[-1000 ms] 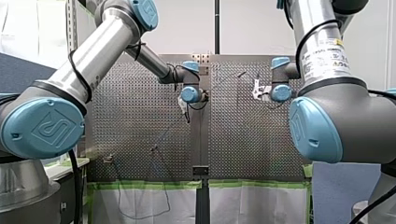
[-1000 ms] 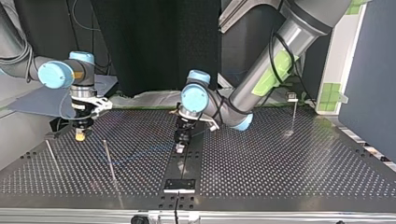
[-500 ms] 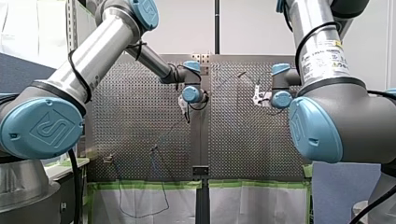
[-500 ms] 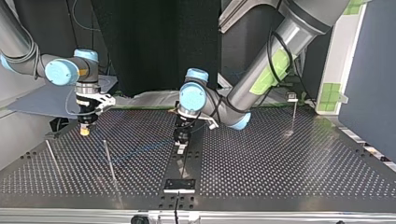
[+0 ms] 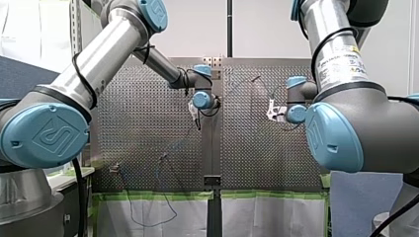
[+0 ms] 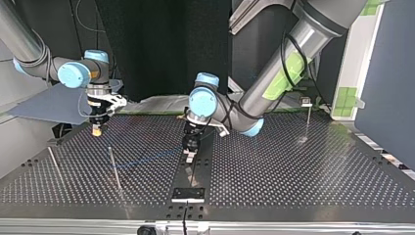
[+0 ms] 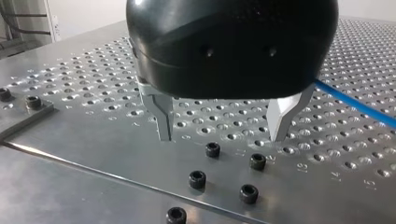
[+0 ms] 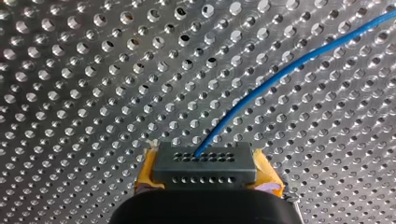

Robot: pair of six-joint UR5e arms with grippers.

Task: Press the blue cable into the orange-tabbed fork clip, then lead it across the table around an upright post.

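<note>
In the right wrist view my right gripper (image 8: 205, 179) has its yellow pads (image 8: 147, 175) shut on a grey perforated connector block (image 8: 205, 163). The blue cable (image 8: 289, 67) leaves that block and curves away over the perforated table. In the top view the right gripper (image 6: 97, 128) hangs at the left, and the cable (image 6: 147, 157) shows faintly between the arms. My left gripper (image 7: 222, 137) stands open over the table's centre strip, its metal fingers (image 7: 163, 116) holding nothing. The cable (image 7: 355, 105) passes beside it. A small clip on a thin stem (image 6: 306, 102) stands at the top view's right.
Two thin upright posts (image 6: 113, 166) (image 6: 54, 164) stand at the top view's left. Several black screw heads (image 7: 212, 149) sit in the centre strip under my left gripper. A black bracket (image 6: 188, 194) lies on the strip near the table's edge.
My right arm has carried the connector toward the top view's right and further back. My left gripper rose slightly, then held still. The cable loop hanging over the table's front edge has shifted.
</note>
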